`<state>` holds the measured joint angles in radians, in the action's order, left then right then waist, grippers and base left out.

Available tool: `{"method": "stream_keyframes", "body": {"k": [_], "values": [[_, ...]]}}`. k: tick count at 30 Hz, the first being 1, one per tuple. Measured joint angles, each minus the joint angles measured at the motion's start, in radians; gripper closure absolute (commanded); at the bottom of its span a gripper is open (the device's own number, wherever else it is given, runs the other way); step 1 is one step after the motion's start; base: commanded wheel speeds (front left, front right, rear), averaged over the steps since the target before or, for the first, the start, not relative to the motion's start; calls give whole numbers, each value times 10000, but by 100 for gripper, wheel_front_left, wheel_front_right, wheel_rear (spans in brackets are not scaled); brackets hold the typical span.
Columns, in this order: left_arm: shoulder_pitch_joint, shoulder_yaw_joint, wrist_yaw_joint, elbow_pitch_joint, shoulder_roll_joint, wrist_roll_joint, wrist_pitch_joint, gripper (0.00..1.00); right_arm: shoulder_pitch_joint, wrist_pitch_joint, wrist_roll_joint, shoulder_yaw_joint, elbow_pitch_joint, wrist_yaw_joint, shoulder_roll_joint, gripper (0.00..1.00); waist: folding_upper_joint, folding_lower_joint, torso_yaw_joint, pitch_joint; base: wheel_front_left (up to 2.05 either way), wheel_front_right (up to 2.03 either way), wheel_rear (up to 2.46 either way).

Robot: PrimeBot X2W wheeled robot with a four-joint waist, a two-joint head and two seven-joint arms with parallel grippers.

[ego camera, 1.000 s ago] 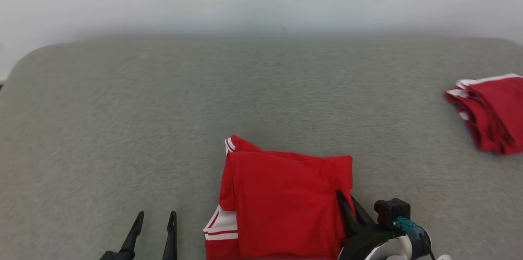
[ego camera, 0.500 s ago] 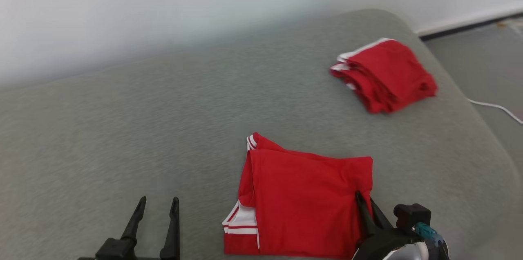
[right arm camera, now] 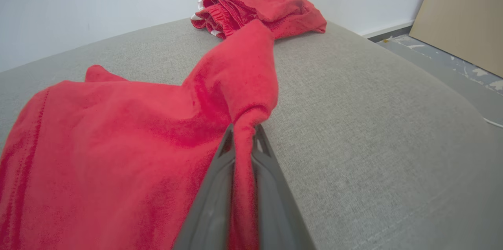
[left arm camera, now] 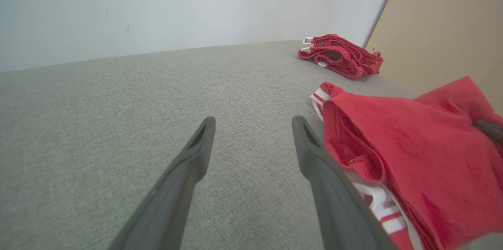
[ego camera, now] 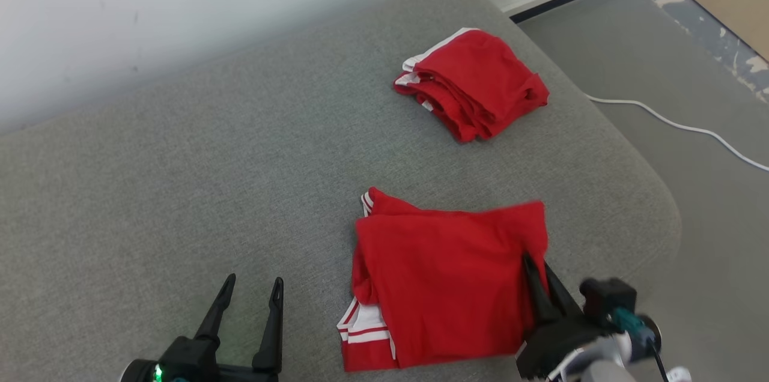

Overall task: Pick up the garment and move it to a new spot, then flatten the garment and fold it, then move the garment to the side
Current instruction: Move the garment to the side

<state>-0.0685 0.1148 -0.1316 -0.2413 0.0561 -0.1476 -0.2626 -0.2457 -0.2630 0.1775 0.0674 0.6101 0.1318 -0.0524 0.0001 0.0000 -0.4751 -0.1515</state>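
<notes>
Folded red garment with white stripes (ego camera: 444,286) lies on the grey padded worktop (ego camera: 180,190). Its right corner is pinched tight in the right tool (ego camera: 534,265). The left tool (ego camera: 254,281), fingers spread wide and empty, sits near its left edge.

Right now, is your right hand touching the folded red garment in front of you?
Touching. The right wrist view shows the right hand shut on a pinched ridge of the red garment, with cloth squeezed between its tips.
</notes>
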Motion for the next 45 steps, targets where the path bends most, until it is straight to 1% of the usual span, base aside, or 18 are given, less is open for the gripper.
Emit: {"method": "stream_keyframes", "body": {"k": [3,6,10,13,16,18,22,26,30,36,41,42,43,44,45], "values": [[-124,23,2,-67,48,-2,0,0,-439,-2,-226,217,-257,2,-50,100,0,0,35,-202,0,0,0],[-253,117,2,-90,69,0,0,0,-982,-2,-301,376,-362,2,-435,100,0,0,270,-360,0,0,0],[-459,261,2,-105,84,23,0,0,-1952,-2,-468,631,-355,2,-940,100,0,0,760,-547,0,0,0],[-607,314,2,-117,98,56,0,0,-2838,-2,-552,757,-198,2,-1170,100,0,1,1200,-697,0,0,0],[-725,453,0,-151,113,65,0,0,-3697,0,-660,625,104,2,-1365,100,0,1,1680,-852,0,0,0],[-815,500,2,-155,117,69,0,0,-4279,-2,-807,316,456,2,-1580,100,1,1,2010,-956,0,0,0],[-931,598,2,-134,119,134,-2,0,-5157,0,-1615,-702,1419,2,-2261,100,1,1,2677,-1163,0,0,0],[-987,571,2,-79,121,167,0,0,-5690,-2,-2247,-1877,2301,2,-2901,100,1,2,3313,-1339,0,0,0],[-991,573,2,-13,140,201,0,0,-6026,-2,-2974,-2989,2913,2,-3605,100,1,1,3859,-1497,0,0,0],[-996,627,2,-2,169,230,0,0,-6245,33,-4151,-4660,3467,2,-4481,100,1,1,4437,-1694,0,0,0],[-990,593,2,10,209,244,0,0,-6293,178,-5267,-6080,3616,2,-5003,100,1,1,4702,-1764,0,0,0],[-989,585,2,8,209,244,0,0,-6292,263,-5494,-6452,3595,2,-5053,89,1,1,4729,-1769,0,0,0],[-988,579,0,8,211,244,0,0,-6281,407,-5795,-6822,3568,2,-5095,29,1,1,4748,-1771,0,0,0],[-988,564,2,2,213,245,0,0,-6248,489,-6031,-7231,3486,2,-5087,0,1,1,4758,-1769,0,0,0],[-987,556,2,0,213,247,0,0,-6201,472,-6245,-7655,3340,2,-5039,0,1,1,4758,-1765,0,0,0]]}}
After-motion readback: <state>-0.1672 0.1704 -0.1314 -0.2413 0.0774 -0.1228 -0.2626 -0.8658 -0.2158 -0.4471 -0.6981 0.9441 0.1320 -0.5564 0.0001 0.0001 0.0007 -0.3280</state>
